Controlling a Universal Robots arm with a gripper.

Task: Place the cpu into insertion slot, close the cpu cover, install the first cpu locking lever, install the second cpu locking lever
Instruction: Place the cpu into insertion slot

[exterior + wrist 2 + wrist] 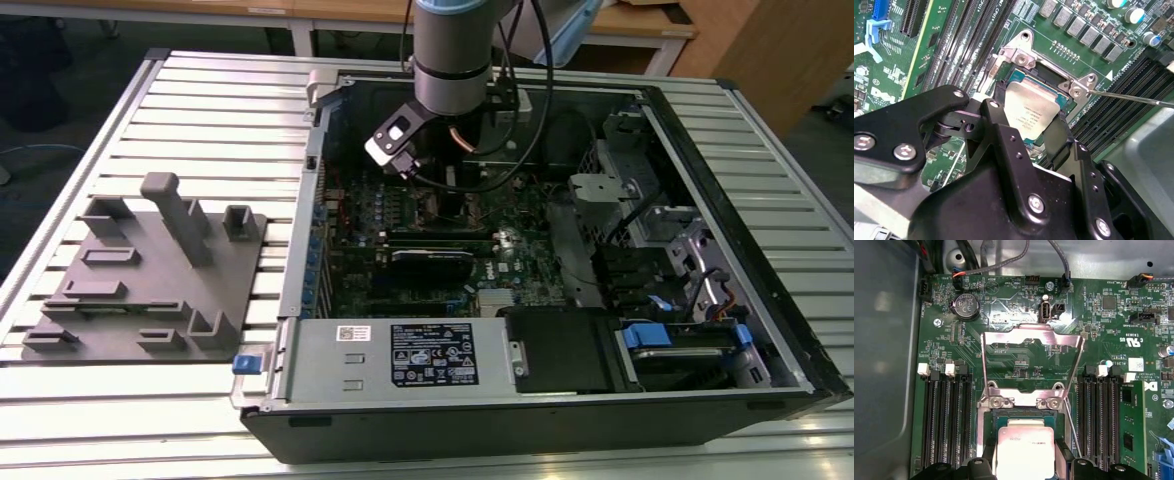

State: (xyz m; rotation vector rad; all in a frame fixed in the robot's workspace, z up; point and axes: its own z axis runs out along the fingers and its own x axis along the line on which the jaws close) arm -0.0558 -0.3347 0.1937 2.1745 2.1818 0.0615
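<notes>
Cpu (1024,450) sat squarely between the fingers of the hand (1026,467), which pinched two opposite edges, closed only to the chip's width. It lay directly over the insertion slot (1021,415), edges parallel to the rim; whether it was fully seated I could not tell. The cpu cover (1029,334) stood swung open beyond the slot's far edge.

Bright, even overhead light; soft shadows inside case (534,425); glare on cpu cover (1029,335).
</notes>
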